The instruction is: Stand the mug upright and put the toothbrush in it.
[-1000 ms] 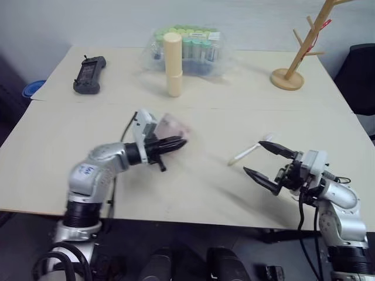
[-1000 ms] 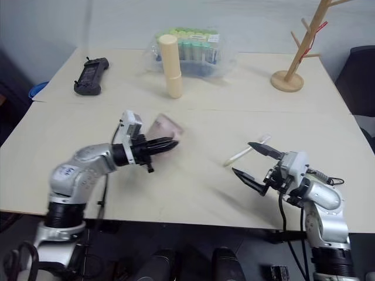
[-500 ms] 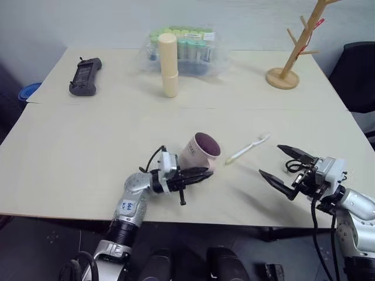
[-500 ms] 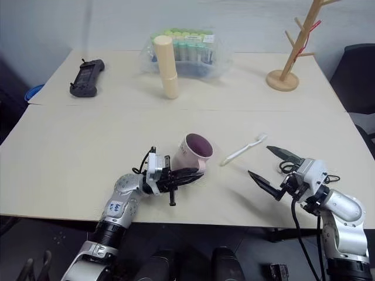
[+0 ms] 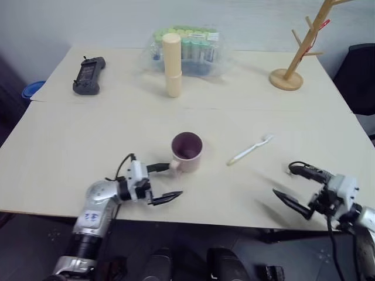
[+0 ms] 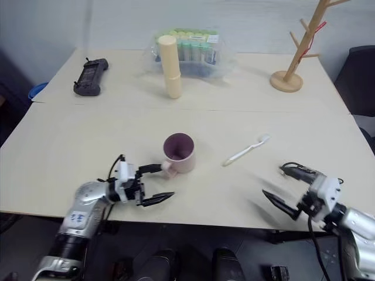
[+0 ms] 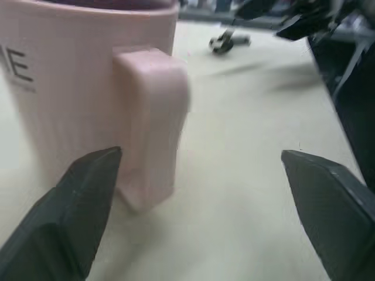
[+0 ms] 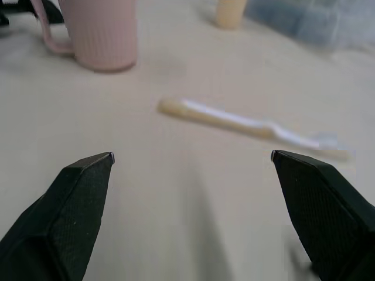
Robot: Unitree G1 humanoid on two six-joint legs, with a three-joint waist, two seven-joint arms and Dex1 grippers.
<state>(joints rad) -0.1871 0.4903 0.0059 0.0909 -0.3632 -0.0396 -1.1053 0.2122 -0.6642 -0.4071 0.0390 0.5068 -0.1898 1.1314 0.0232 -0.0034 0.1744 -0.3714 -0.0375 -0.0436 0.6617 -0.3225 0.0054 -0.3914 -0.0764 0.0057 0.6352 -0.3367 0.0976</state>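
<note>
Mug (image 5: 187, 151) upright; my left claw (image 5: 163, 183) and right claw (image 5: 300, 189) both spread, empty. Next: toothbrush (image 5: 250, 149), right of mug.

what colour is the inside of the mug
Dark purple inside the pale pink mug; the left eye view shows it best.

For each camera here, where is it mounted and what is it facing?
Left and right eye: on the head, looking down over the table; both arms show, open left gripper and right gripper.
Left wrist: faces the upright mug and its handle.
Right wrist: faces the toothbrush; its own fingers frame it.
Shared: all views show the mug.
</note>
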